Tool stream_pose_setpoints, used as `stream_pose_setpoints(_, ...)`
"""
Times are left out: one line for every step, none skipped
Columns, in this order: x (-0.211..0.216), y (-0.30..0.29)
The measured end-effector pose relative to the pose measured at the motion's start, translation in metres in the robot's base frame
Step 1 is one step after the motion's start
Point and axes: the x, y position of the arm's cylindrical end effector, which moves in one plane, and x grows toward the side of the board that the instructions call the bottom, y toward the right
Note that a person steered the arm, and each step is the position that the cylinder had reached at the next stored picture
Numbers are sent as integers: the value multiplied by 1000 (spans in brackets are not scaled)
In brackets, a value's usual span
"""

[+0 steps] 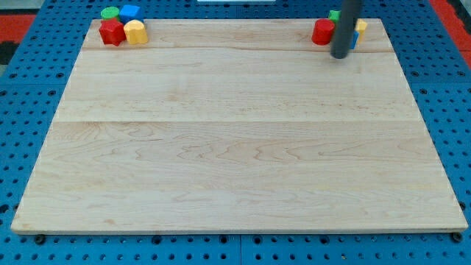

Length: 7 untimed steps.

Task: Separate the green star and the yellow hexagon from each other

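My tip [340, 55] rests on the board near the view's top right, just below a tight cluster of blocks. In that cluster a red block [322, 32] sits left of the rod. A green block [334, 15], a yellow block [361, 26] and a blue sliver [355, 39] peek out from behind it, their shapes hidden. At the top left corner a second cluster holds a green block [110, 12], a blue block [130, 11], a red star-like block [112, 32] and a rounded yellow block [135, 32], all touching or nearly so.
The wooden board [235, 162] lies on a blue perforated table [22, 147]. Both clusters sit against the board's top edge.
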Motion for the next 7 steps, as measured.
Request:
stream_pose_setpoints(-3,64)
stream_pose_setpoints(-35,100)
stream_pose_setpoints(-87,95)
stream_pose_setpoints(-90,70)
stream_pose_setpoints(-90,41)
stream_pose_setpoints(-90,40)
stream_pose_setpoints(-90,30)
